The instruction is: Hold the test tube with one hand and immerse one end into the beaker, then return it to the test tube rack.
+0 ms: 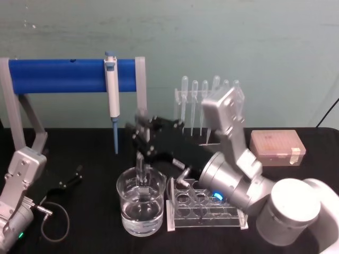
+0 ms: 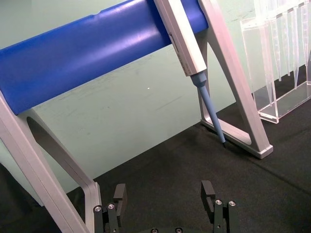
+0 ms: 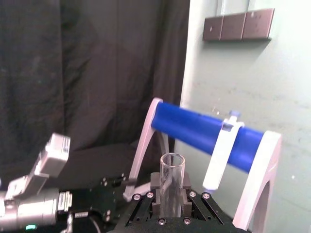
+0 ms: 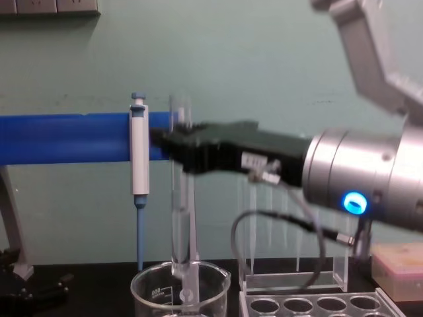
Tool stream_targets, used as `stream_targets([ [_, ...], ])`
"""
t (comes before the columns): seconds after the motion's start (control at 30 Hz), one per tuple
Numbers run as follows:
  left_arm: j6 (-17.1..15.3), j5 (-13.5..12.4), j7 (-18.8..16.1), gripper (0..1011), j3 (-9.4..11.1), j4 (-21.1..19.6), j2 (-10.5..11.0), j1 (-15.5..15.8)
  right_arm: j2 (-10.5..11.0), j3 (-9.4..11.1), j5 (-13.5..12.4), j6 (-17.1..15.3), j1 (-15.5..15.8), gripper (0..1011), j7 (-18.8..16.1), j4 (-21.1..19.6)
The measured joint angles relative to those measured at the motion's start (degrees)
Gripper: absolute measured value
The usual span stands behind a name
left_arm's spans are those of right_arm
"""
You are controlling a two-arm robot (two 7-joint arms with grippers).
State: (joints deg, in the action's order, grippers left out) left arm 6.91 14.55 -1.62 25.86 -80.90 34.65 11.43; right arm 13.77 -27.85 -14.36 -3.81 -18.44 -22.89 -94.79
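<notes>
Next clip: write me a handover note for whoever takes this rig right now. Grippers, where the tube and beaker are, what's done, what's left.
Right gripper: shut on the test tube, holding it upright near its top, over the beaker.
Left gripper: open, holding nothing, parked at the table's left edge.
Beaker: beside the clear rack, with liquid in it.
Done: tube picked up; its lower end has been in the beaker and is lifted out again.
Left: return the tube to the rack. Whether the tip has reached the liquid cannot be told.
</notes>
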Motion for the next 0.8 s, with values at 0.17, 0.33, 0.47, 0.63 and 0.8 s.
stream_targets([
  [0.17,0.0,0.0,0.0,1000,0.0,0.0,0.0,0.0,1.1,1.3,-1.5,-0.9,0.0,231,0.0,-2.8],
  [0.33,0.0,0.0,0.0,1000,0.0,0.0,0.0,0.0,3.4,3.2,-3.3,-1.2,1.6,231,0.3,-6.1],
  [0.47,0.0,0.0,0.0,1000,0.0,0.0,0.0,0.0,5.6,4.8,-4.0,-1.2,3.4,230,1.0,-8.1],
  [0.63,0.0,0.0,0.0,1000,0.0,0.0,0.0,0.0,8.5,7.3,-4.5,-0.7,6.5,230,1.9,-9.6],
  [0.8,0.0,0.0,0.0,1000,0.0,0.0,0.0,0.0,10.4,9.7,-4.9,0.9,9.6,230,2.8,-9.4],
])
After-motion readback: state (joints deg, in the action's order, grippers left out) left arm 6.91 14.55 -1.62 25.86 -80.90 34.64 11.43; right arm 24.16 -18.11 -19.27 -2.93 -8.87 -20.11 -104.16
